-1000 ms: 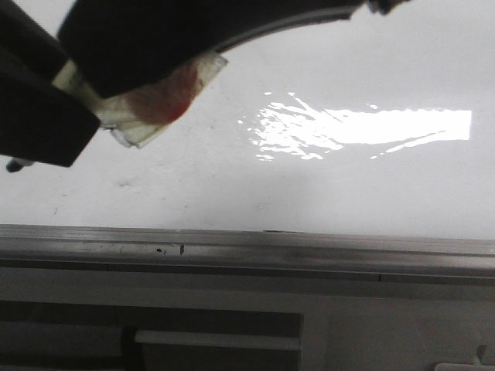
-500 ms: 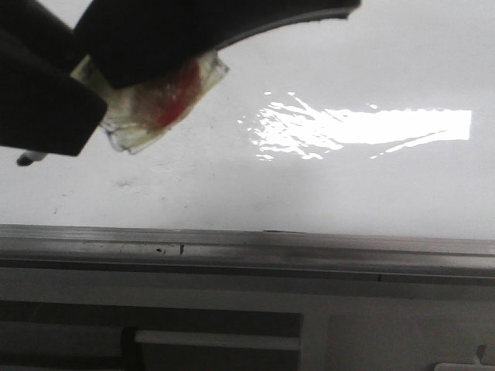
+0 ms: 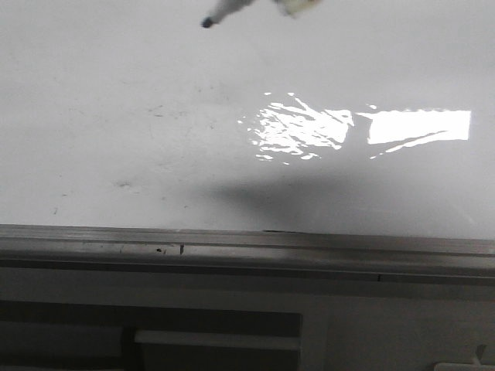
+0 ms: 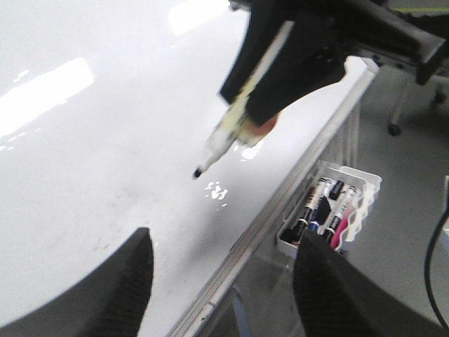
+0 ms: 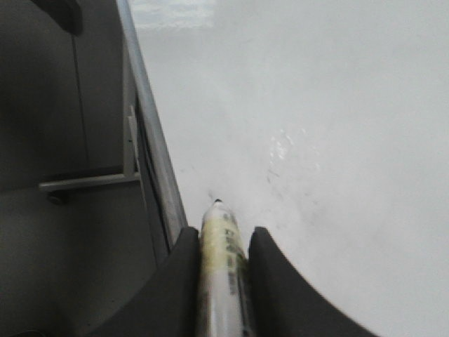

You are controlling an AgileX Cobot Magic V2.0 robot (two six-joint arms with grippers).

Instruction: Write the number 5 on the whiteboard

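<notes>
The whiteboard [image 3: 155, 139] is glossy white with glare and faint grey smudges; no drawn number 5 shows in any view. My right gripper [image 5: 222, 237] is shut on a white marker [image 5: 223, 281] wrapped in yellowed tape. In the front view only the marker's dark tip [image 3: 209, 22] pokes in at the top edge, and I cannot tell whether it touches the board. The left wrist view shows the right gripper [image 4: 280, 77] holding the marker [image 4: 223, 137] tilted over the board. My left gripper [image 4: 224, 295] is open and empty, over the board's edge.
A grey metal rail [image 3: 247, 243] edges the board, with a grey panel [image 3: 348, 325] beyond it. A white basket [image 4: 335, 203] holding several markers hangs off the rail. The rail also shows in the right wrist view [image 5: 151, 140].
In the front view my right gripper with the marker has moved up and to the right, from the upper left to almost out of the frame; only the marker tip stays in sight.
</notes>
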